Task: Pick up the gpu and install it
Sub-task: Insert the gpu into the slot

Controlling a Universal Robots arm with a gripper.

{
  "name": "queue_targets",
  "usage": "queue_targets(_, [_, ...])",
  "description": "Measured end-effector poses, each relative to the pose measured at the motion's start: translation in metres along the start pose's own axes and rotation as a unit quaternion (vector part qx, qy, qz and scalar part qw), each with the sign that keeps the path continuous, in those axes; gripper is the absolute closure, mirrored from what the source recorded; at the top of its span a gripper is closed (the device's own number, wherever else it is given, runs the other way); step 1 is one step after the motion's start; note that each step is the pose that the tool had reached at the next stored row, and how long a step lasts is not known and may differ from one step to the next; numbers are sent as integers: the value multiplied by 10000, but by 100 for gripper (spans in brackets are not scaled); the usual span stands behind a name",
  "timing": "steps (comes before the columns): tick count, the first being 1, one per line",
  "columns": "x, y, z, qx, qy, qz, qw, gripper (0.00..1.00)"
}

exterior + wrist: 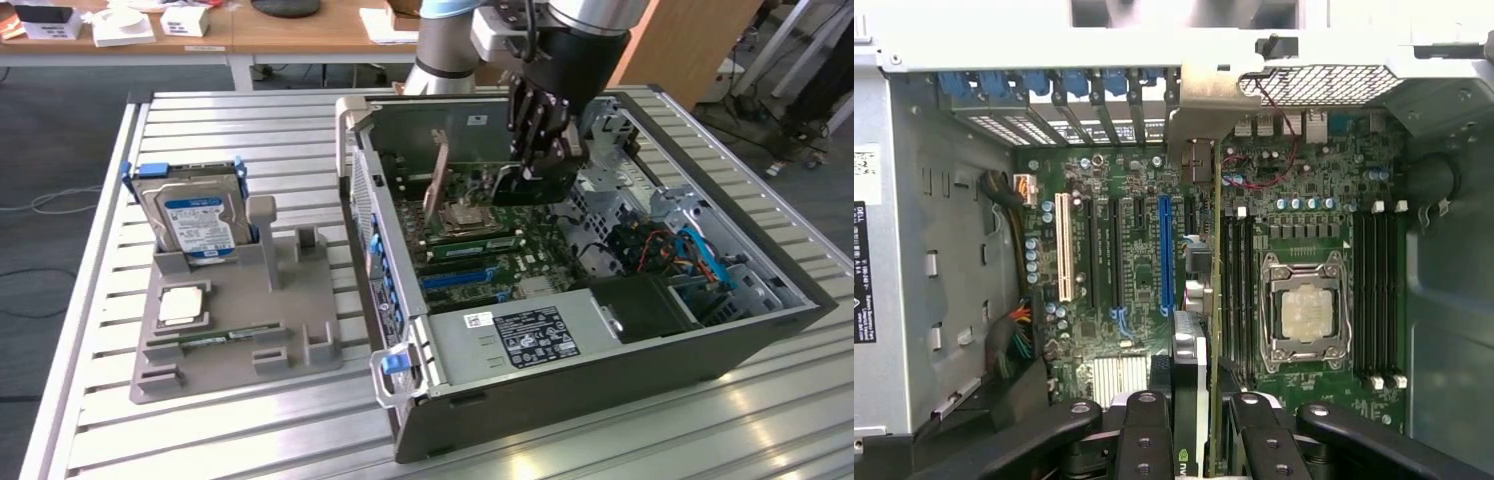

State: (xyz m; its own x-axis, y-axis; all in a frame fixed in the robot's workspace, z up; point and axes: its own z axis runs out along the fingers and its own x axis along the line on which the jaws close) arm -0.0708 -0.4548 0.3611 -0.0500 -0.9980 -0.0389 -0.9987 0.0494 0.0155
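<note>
The hand (541,165) (1199,445) is down inside the open computer case (694,340). Its fingers (1144,435) are half closed on the gpu (1189,375), one set on each face of the card. The gpu stands on edge above the green motherboard (1104,165) and runs from the hand toward the case's rear wall, where its silver bracket (1199,100) meets the row of slot openings. It lies between the long blue slot (1166,250), just beside it, and the processor socket (1304,305). Whether its edge is seated I cannot tell. In the exterior view the case lies at 3 o'clock on the slatted table (200,120), with the hand toward 12 o'clock within it. At 9 o'clock a grey holder (314,325) carries an upright hard drive (198,215) at its 11 o'clock corner and a memory stick (214,341) lying flat near 6 o'clock.
</note>
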Motion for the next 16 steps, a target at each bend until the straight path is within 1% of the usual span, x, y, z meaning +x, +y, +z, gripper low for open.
queue_targets(7, [3, -1, 90, -1, 2, -1, 10000, 73])
queue_targets(16, [10, -2, 249, -1, 2, -1, 10000, 73])
